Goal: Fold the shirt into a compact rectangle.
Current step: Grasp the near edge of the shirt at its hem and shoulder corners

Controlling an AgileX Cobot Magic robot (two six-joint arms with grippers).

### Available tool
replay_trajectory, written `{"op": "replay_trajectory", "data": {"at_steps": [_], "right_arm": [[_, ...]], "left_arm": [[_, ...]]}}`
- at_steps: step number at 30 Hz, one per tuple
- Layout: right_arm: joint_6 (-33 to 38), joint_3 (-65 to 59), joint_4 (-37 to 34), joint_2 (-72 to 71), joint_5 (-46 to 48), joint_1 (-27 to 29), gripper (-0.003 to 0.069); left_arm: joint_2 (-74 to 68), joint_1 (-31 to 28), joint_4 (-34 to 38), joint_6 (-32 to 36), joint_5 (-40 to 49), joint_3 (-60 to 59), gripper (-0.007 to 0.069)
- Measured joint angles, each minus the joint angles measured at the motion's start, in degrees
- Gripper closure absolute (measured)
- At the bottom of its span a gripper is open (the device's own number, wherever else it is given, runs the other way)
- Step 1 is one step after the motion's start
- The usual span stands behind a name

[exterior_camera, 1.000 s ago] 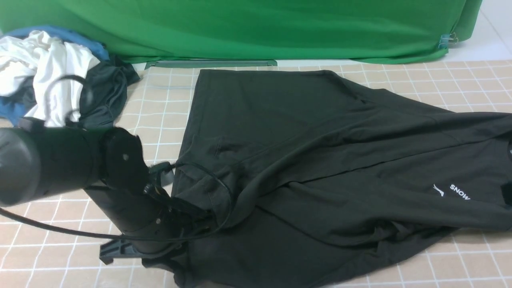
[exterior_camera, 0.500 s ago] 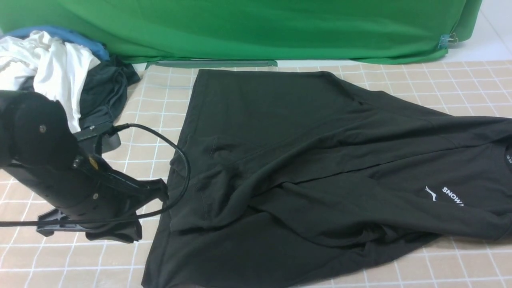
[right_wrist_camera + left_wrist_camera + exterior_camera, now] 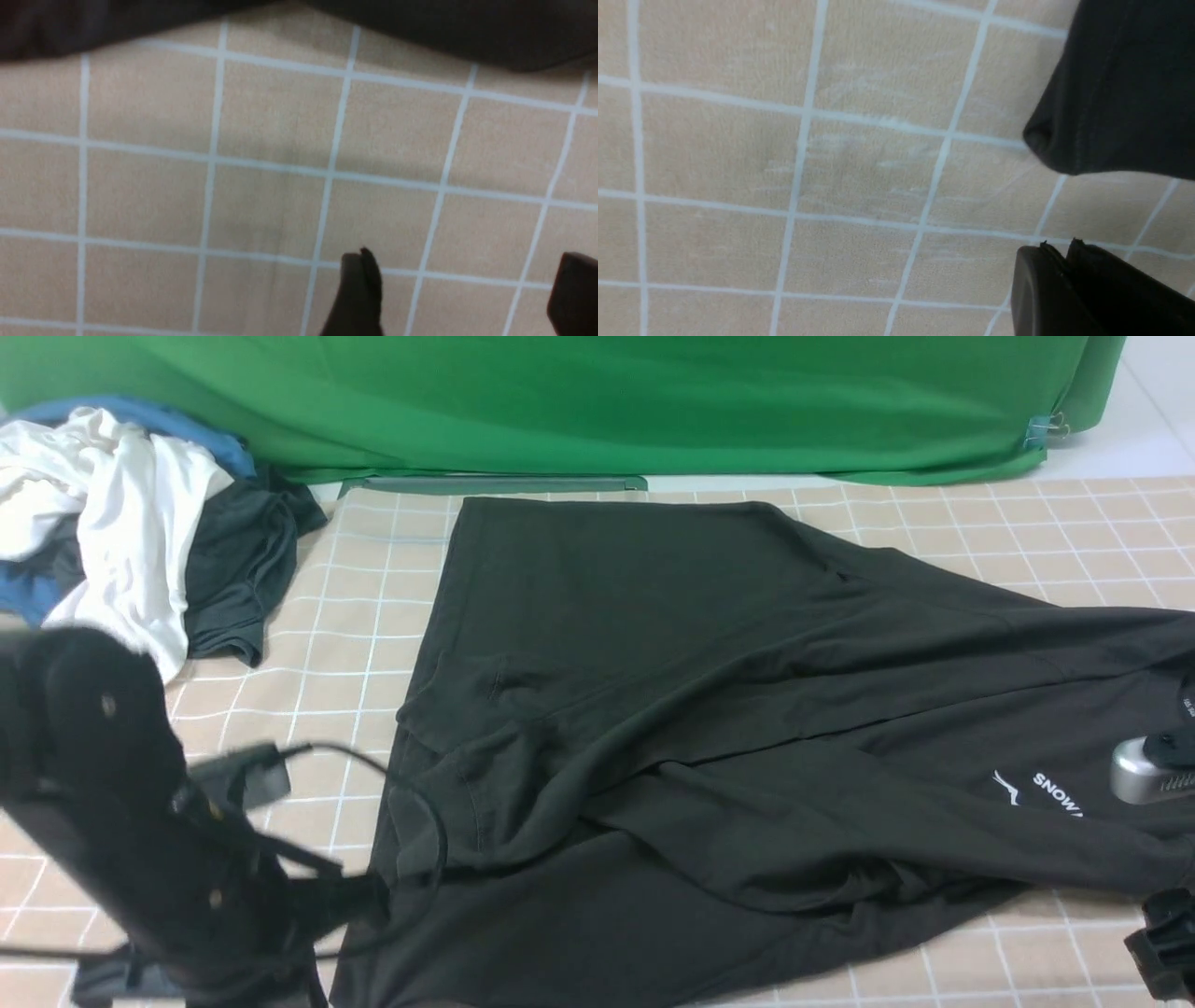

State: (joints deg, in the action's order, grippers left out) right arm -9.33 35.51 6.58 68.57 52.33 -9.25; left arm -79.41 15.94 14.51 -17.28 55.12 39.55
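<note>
Two arms show, both low at the near edge of the desk [image 3: 317, 644]. The left arm [image 3: 131, 821] is a smeared black mass at near left, and its cable [image 3: 425, 821] loops in front of the left edge of the shirt [image 3: 728, 709].

Left jaws: in the left wrist view the two fingers [image 3: 1041, 294] sit pressed together with nothing between them, just clear of a folded shirt corner [image 3: 1115, 88].

Right jaws: in the right wrist view you see the fingers [image 3: 357, 294] standing wide apart over bare gridded cloth. They grasp nothing, and the shirt's edge [image 3: 420, 28] lies well beyond them.

Shirt: spread rumpled from desk centre to the right, one layer thrown diagonally over the body, white logo [image 3: 1046, 791] near the right. Its far hem runs close to the green backdrop [image 3: 560, 401].

Open room: you have a bare strip of desk between the shirt's left edge and the clothes pile [image 3: 140, 523] at far left, plus bare squares at far right and near right.

Hard to read:
- The shirt's collar end is cut off by the right frame edge.
- The logo lettering is partly hidden under a fold.
- Of the right arm [image 3: 1153, 773], only a silver part and a black piece show at the right edge.
- The left jaws cannot be made out in the front view.
</note>
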Motion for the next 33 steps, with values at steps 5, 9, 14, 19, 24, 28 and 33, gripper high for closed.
{"op": "replay_trajectory", "data": {"at_steps": [5, 9, 14, 19, 24, 28, 33], "right_arm": [[0.00, 0.00, -0.18, 0.00, -0.85, 0.00, 0.0130], [0.00, 0.00, -0.40, 0.00, -1.10, 0.00, 0.0130], [0.00, 0.00, -0.74, 0.00, -1.56, 0.00, 0.0130], [0.02, -0.05, -0.91, 0.00, -1.80, 0.00, 0.0130], [0.07, -0.05, -1.28, 0.00, -1.95, 0.00, 0.0130], [0.07, -0.05, -1.28, 0.00, -1.95, 0.00, 0.0130], [0.07, -0.11, -1.39, 0.00, -1.95, 0.00, 0.0130]], "left_arm": [[0.00, 1.49, 2.90, -0.05, -7.55, -4.11, 0.0399], [-0.28, 1.76, 3.48, -0.05, -12.86, -4.26, 0.0244], [-2.83, 1.76, 3.88, -0.11, -18.06, -4.26, 0.0078], [-5.22, 1.70, 6.27, 1.88, -19.01, -4.18, 0.0050], [-5.91, 1.70, 14.84, 7.28, -22.87, -4.18, 0.0118], [-6.31, 1.70, 16.95, 8.35, -24.47, -4.18, 0.0193], [-6.87, 1.76, 19.56, 8.53, -27.61, -4.18, 0.0238]]}}
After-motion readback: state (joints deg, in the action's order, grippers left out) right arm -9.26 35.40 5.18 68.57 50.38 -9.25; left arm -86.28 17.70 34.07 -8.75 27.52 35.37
